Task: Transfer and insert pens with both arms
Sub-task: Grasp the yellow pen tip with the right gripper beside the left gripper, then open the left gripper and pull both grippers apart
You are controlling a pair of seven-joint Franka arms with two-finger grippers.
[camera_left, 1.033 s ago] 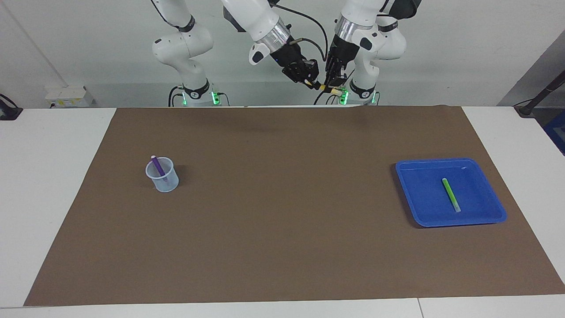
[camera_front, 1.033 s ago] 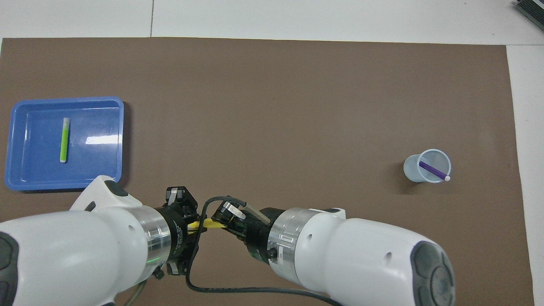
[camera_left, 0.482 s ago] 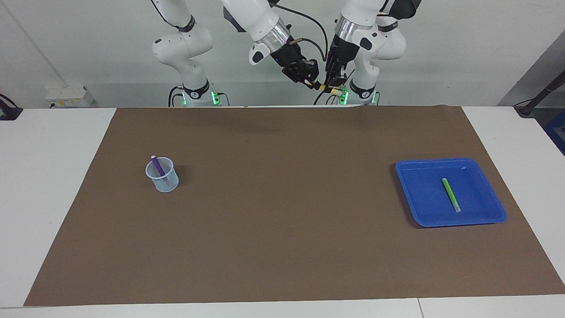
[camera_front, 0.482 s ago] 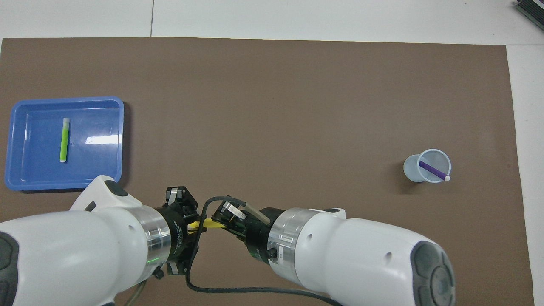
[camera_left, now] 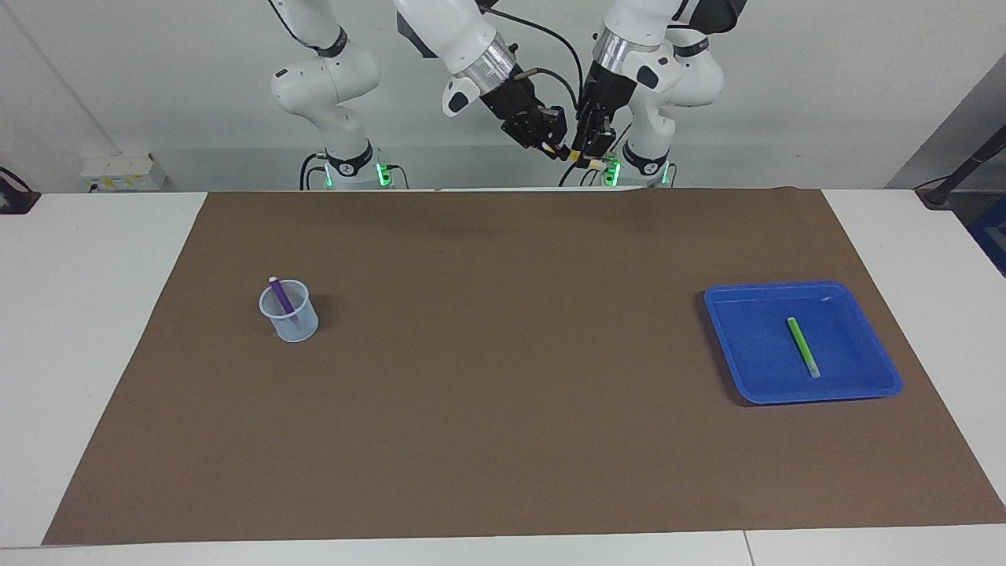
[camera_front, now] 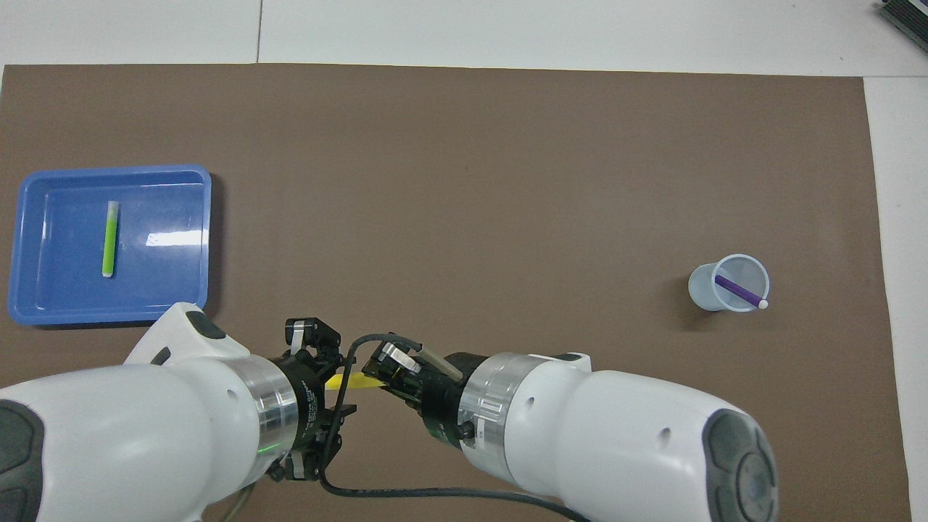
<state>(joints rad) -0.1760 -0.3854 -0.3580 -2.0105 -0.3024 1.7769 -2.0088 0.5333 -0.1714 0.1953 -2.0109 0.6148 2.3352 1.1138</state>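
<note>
High over the mat's edge by the robots, my right gripper point(camera_left: 559, 149) point(camera_front: 373, 377) is shut on one end of the yellow pen point(camera_left: 578, 157) point(camera_front: 348, 382). My left gripper point(camera_left: 585, 151) point(camera_front: 339, 383) faces it, fingers open and standing apart around the pen's other end. The purple pen point(camera_left: 281, 299) point(camera_front: 738, 290) leans inside a clear cup point(camera_left: 299, 326) point(camera_front: 705, 290) toward the right arm's end of the table. The green pen point(camera_left: 802, 346) point(camera_front: 110, 239) lies flat in a blue tray point(camera_left: 786, 288) point(camera_front: 116, 171) toward the left arm's end.
A brown mat point(camera_left: 503, 377) point(camera_front: 464, 181) covers most of the white table. The cup and the tray are the only things standing on it.
My left gripper's fingers have spread apart off the yellow pen and the hand has moved slightly toward the right gripper. The right gripper keeps its hold in the same place.
</note>
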